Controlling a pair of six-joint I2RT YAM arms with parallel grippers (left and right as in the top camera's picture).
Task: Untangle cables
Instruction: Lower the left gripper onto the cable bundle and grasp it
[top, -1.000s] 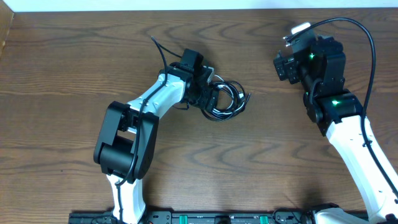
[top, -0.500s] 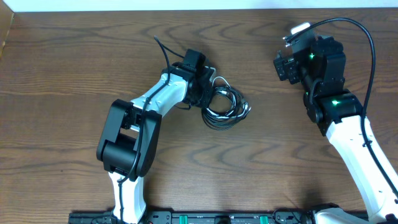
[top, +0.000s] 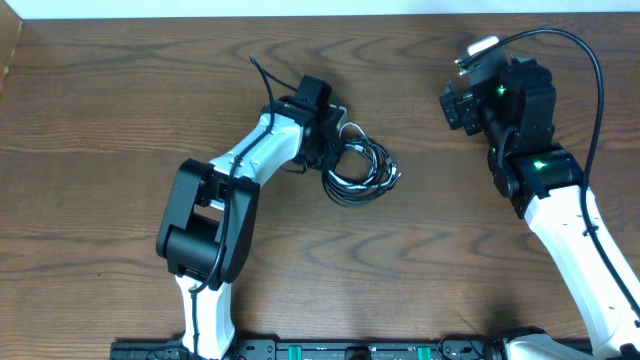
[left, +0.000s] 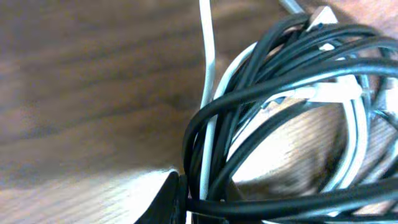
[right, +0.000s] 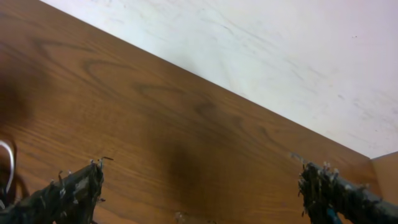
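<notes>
Closed since a second ago, the left hand (top: 327, 142) pinches the tangled coil of thin black and white cables (top: 360, 172), which spills just to its right; the right hand (top: 462, 100) is spread wide, well apart.

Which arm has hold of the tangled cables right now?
The left arm: its fingers are shut on the cables. The right arm's fingers stand open, far from the tangle, holding nothing.

Black and white cables (top: 357, 170), coiled together mid-table
</notes>
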